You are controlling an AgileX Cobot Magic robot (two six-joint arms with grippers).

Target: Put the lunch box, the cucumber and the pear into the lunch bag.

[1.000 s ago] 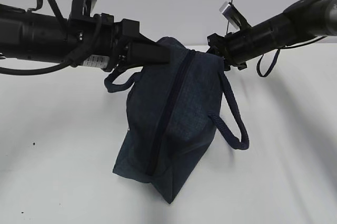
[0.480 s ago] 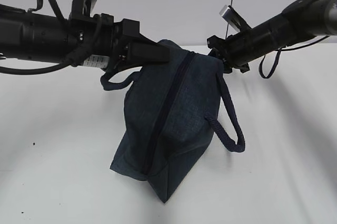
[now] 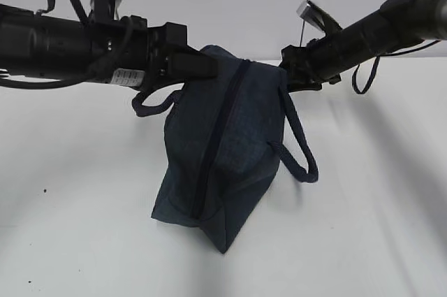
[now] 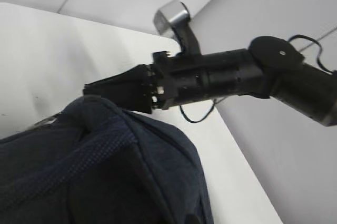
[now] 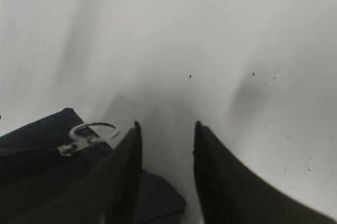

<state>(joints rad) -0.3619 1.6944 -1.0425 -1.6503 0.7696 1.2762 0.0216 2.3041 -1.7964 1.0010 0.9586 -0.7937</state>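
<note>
My left tool (image 3: 202, 66) is clenched on the top edge of the dark navy fabric lunch bag (image 3: 223, 150), a boxy bag with rope-like loop handles and a black zipper (image 3: 216, 143) running down its face. I judge that I hold it there to keep the bag hoisted: most of it hangs from my grip, and only its lower corner rests on the white tabletop (image 3: 84, 227). That is why it slumps at a tilt rather than standing square.

My right tool (image 5: 167, 145) is released. In the right wrist view its two dark fingers (image 5: 126, 166) stand apart with a corner of the dark bag low down between them and bare tabletop above it. The silver ring pull (image 5: 93, 129) of the zipper lies just to one side of them on the bag's dark fabric, and they do not grip it. In the exterior view this tool sits at the bag's upper right corner, close to the top of one looped handle (image 3: 297, 150), but I cannot tell from there whether it touches the cloth.

The zipper looks closed along all I can see of it. The lunch box, the cucumber and the pear are nowhere in view. Since the bag bulges and hangs heavily, I judge they may already be inside, though I cannot confirm it.
</note>
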